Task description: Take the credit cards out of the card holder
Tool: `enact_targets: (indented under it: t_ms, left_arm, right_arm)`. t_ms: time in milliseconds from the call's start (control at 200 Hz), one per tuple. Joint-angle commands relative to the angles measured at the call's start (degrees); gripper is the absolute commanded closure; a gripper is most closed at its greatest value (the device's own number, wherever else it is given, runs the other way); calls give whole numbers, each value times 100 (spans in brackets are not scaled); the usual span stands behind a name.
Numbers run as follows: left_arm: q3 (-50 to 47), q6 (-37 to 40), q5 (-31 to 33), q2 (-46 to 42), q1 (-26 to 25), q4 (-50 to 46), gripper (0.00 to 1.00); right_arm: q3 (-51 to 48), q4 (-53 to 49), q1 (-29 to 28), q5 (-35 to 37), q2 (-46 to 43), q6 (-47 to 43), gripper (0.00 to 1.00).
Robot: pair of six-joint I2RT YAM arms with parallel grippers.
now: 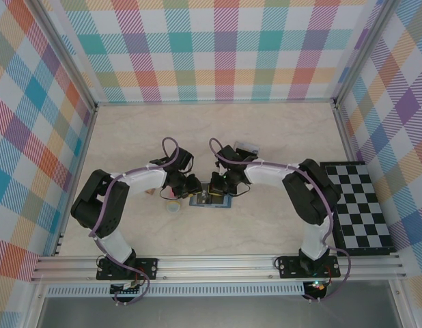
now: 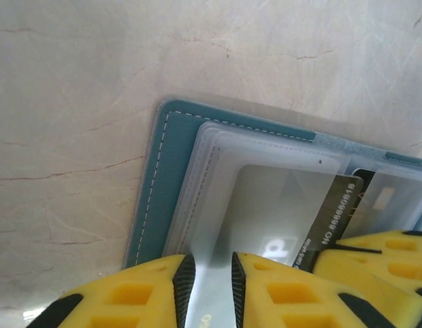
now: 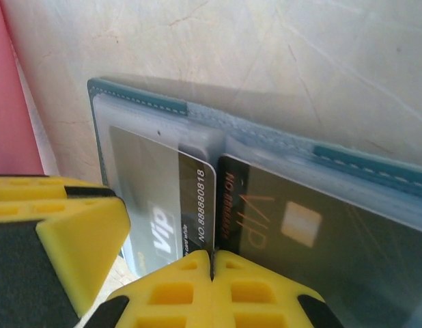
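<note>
From above, both arms reach in over the middle of the worktop (image 1: pixel 279 130). The left pincer (image 1: pixel 192 186) and right pincer (image 1: pixel 221 190) hang close together over the holder (image 1: pixel 223 203), which lies open and flat. A checkerboard (image 1: pixel 358 208) sits well apart at the right edge. A small grey thing beyond the right arm may be a card already out, but it is too small to tell.

In the left wrist view, the holder's teal border (image 2: pixel 153 198) frames a clear sleeve (image 2: pixel 211 157). A grey card (image 2: pixel 286 205) lies mostly tucked in this sleeve, and a black card (image 2: pixel 385 198) sits in the next pocket. The left pincer (image 2: pixel 207 263) hovers at the sleeve's near edge with its jaws slightly apart, and nothing visibly clamped. The right pincer's yellow fingers (image 2: pixel 375 256) crowd in just beside it.

In the right wrist view, the right pincer (image 3: pixel 212 263) is pressed fully closed, with its tips at the seam between the 2 cards. I cannot tell whether it nips an edge. Both the grey card (image 3: pixel 156 198) and the black card (image 3: pixel 300 232) sit mostly in their pockets. A pink strip (image 3: pixel 13 89) lies beside the holder.

By my reckoning the task is at an early or middle stage. At least 2 cards remain to be drawn out, and both already stick out a little at the middle.
</note>
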State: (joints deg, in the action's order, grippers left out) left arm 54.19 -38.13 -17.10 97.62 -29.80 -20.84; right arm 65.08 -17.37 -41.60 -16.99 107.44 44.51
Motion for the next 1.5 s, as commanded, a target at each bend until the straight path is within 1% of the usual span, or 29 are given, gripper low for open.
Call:
enact_targets:
  t_ms: [0,185,345,465,605,755,945,1215,1310,1420,1495]
  left_arm:
    - [-227,-19,195,21,71,-468,72]
    - [-150,53,-140,-210,64,-282,72]
    - [-110,118,-228,-473,36,-184,77]
    - [-105,48,-425,-243,-48,10,82]
    - [-120,-26,-311,47,-105,35,85]
    - [-87,-111,144,248,-111,-294,86]
    - [-284,-289,181,374,-114,-227,87]
    - [-337,-314,223,385,-114,-271,90]
    - [-334,-315,226,420,-114,-276,90]
    - [-313,-310,302,442,-114,-349,91]
    - [-315,-309,285,458,-114,-343,91]
  right_arm:
    - [-170,-208,54,160,-222,-118,98]
    - [-241,-168,83,52,-235,-131,97]
    - [-189,-99,93,-30,-115,-121,96]
    - [-189,-16,109,-83,-35,-88,96]
    - [-215,74,126,-146,23,-56,95]
    - [-233,188,161,-254,65,-61,93]
    - [-241,590,165,-723,178,-51,87]
    - [-371,1339,201,-1171,251,204,86]
    - [-391,1349,206,-1128,245,225,83]
    - [-375,1054,205,-754,163,154,79]
    - [-347,937,205,-703,146,69,79]
